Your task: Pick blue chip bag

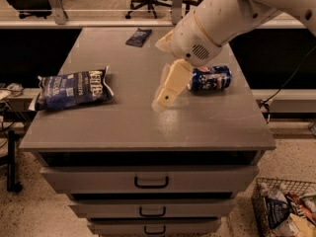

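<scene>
The blue chip bag (74, 89), dark blue with white lettering and white edges, lies flat near the left edge of the grey cabinet top (128, 122). My gripper (165, 98) hangs from the white arm over the middle of the top. It points down and to the left, is well to the right of the bag, and does not touch it. Nothing shows in the gripper.
A blue soda can (210, 78) lies on its side just right of the gripper. A small flat dark-blue packet (138, 36) lies at the back of the top. Drawers (150, 181) face the front. A wire basket (284, 209) of snacks stands on the floor at lower right.
</scene>
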Robot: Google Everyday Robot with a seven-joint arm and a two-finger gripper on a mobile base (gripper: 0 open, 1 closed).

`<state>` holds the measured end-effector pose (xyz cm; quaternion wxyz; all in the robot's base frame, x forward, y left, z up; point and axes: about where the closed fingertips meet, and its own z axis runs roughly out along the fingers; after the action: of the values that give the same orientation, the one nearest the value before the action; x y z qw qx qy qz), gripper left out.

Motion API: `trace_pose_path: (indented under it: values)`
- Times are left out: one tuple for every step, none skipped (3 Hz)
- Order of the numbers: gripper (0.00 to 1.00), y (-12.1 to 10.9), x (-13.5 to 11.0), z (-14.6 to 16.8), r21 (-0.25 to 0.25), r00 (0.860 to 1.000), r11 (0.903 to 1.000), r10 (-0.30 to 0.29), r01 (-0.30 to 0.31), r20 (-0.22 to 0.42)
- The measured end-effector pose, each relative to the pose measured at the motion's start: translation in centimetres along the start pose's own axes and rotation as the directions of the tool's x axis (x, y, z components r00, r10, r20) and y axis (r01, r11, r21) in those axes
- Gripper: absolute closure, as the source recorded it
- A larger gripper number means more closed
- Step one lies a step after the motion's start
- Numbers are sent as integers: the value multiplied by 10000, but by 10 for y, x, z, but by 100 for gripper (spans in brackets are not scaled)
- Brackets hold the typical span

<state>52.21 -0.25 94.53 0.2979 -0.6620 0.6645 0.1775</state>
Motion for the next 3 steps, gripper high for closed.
trace_pose_path:
  values:
    - [0,-1,-10,12,-108,9990,9998,-142,147,422]
    - [0,-2,-38,59,-581,9901,9966,-495,576,1315]
    - [0,-3,-62,112,-1001,9768,9918,-577,797,2063]
